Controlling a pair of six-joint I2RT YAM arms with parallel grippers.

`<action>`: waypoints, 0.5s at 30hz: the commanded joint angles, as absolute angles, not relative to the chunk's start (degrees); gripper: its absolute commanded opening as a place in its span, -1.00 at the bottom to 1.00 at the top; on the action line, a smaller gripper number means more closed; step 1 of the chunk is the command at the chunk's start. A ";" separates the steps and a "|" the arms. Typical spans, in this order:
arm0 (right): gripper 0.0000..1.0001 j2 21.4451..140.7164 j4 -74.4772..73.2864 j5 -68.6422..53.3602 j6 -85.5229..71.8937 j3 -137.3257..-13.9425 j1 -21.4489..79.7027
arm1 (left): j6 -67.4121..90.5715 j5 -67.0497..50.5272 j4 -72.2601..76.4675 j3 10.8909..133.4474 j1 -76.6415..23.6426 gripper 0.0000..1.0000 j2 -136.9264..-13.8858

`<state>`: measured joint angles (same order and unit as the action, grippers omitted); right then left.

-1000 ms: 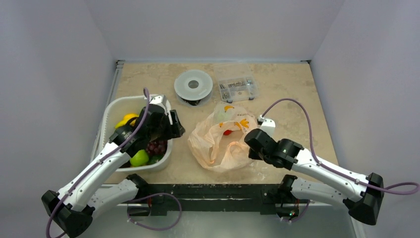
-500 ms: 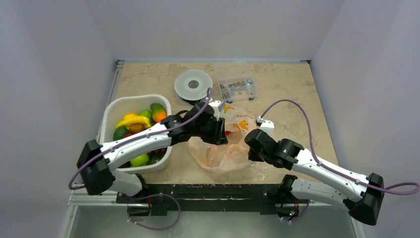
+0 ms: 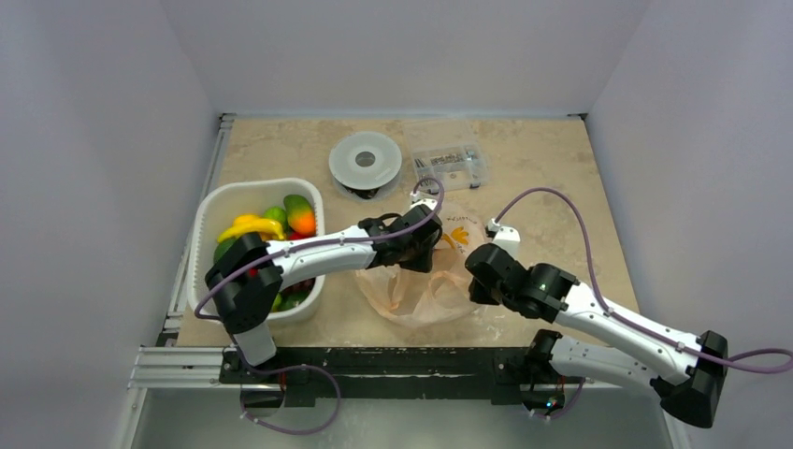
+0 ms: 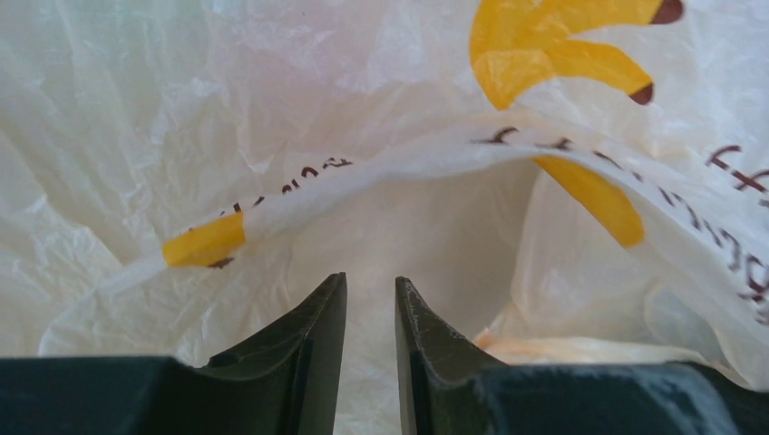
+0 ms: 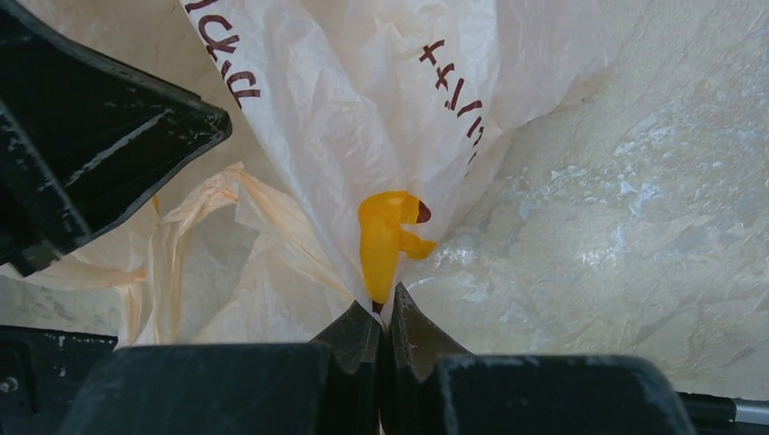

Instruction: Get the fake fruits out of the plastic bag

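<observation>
The pale-peach plastic bag (image 3: 411,285) lies crumpled in the table's middle; it fills the left wrist view (image 4: 272,127) and shows in the right wrist view (image 5: 381,118). My left gripper (image 3: 432,241) reaches into the bag's mouth, jaws slightly open and empty (image 4: 370,288). My right gripper (image 3: 475,281) is shut on the bag's right edge (image 5: 384,313), pinching the film at a yellow mark. Fake fruits, a mango (image 3: 298,215) and yellow pieces (image 3: 245,226) among them, lie in the white tub (image 3: 208,210). No fruit inside the bag shows.
A round white spool (image 3: 366,161) and a clear hard box of small parts (image 3: 447,166) stand at the back of the table. The white tub stands at the left. White walls enclose the table on three sides.
My left arm swung from over the tub rightward to the bag, and its gripper now sits in the bag's mouth. My right gripper kept its hold on the bag.
</observation>
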<state>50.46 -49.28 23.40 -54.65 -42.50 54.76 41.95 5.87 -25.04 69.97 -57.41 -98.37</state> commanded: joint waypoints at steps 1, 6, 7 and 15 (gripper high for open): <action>-1.00 49.05 -49.28 24.45 -55.44 -42.61 54.99 | 44.91 11.08 -21.36 72.29 -57.48 -0.50 -100.38; -1.00 48.83 -49.81 24.93 -55.66 -43.14 54.95 | 46.75 13.03 -19.51 72.73 -57.40 -0.52 -103.72; -1.00 48.72 -49.90 25.02 -55.71 -43.11 54.93 | 46.78 13.69 -18.62 72.50 -57.39 -0.47 -104.13; -1.00 47.30 -49.93 25.31 -56.17 -43.23 54.95 | 46.71 17.32 -16.31 74.61 -55.73 -0.16 -106.26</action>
